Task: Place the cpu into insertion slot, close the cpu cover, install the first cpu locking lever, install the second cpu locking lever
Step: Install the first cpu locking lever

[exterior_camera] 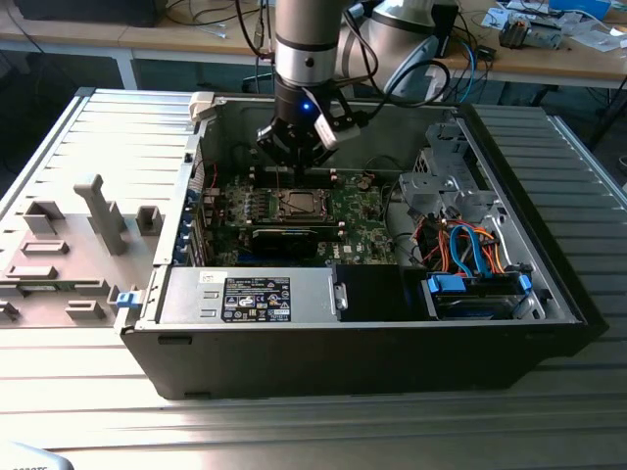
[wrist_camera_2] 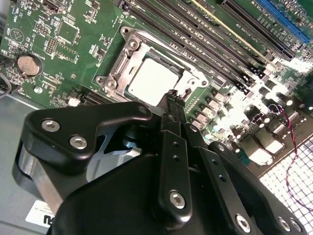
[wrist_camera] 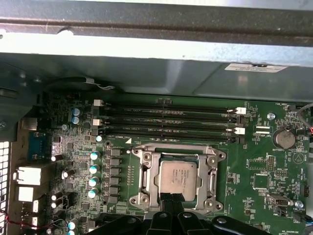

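Starting at the exterior view's left: a grey plastic panel (exterior_camera: 69,250) lies flat beside the open computer case (exterior_camera: 549,284). Moving right, the arm (exterior_camera: 306,49) drops straight down into the case, and the gripper (exterior_camera: 294,162) hangs just above the green motherboard (exterior_camera: 358,211), over the socket area.

Second wrist view now, left to right: a round coin battery (wrist_camera_2: 28,64) on the board, then the insertion slot (wrist_camera_2: 117,78) with its silvery rim, and the cpu (wrist_camera_2: 152,81) sits flat inside it, metal top facing up. The gripper (wrist_camera_2: 174,96) has its fingers (wrist_camera_2: 171,127) pressed together, nothing between them, tips right at the chip's near edge. Whether they touch it, I cannot tell. Past them run the long memory slots (wrist_camera_2: 205,39).

First wrist view: capacitors (wrist_camera: 94,169) in a column, then the cpu (wrist_camera: 178,179) seated in the insertion slot (wrist_camera: 142,169); the closed finger tips (wrist_camera: 172,205) meet at the socket's near rim. The cpu cover cannot be made out apart from the socket frame.
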Controlling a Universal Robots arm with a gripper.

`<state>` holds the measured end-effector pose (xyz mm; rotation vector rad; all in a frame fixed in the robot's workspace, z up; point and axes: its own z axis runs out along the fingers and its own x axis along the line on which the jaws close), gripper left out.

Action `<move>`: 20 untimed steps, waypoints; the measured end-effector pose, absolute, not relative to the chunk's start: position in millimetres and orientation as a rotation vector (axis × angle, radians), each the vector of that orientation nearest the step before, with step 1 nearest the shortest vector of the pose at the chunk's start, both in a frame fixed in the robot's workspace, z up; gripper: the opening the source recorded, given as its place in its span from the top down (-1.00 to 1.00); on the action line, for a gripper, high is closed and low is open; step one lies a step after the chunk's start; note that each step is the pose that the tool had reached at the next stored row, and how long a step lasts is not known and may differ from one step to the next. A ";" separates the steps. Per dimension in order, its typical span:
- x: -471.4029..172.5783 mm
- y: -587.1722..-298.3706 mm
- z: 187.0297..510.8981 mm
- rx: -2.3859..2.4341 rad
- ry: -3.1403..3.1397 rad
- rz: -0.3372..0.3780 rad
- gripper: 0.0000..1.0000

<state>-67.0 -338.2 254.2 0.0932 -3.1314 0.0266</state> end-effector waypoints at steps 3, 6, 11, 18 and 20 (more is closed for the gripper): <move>-68.1 -337.8 254.2 0.093 -3.131 0.027 0.79; -68.9 -337.4 254.2 0.093 -3.131 0.027 0.79; -70.0 -336.9 254.2 0.093 -3.131 0.027 0.79; -71.4 -336.7 254.2 0.093 -3.131 0.026 0.79; -71.9 -336.6 254.2 0.093 -3.131 0.027 0.79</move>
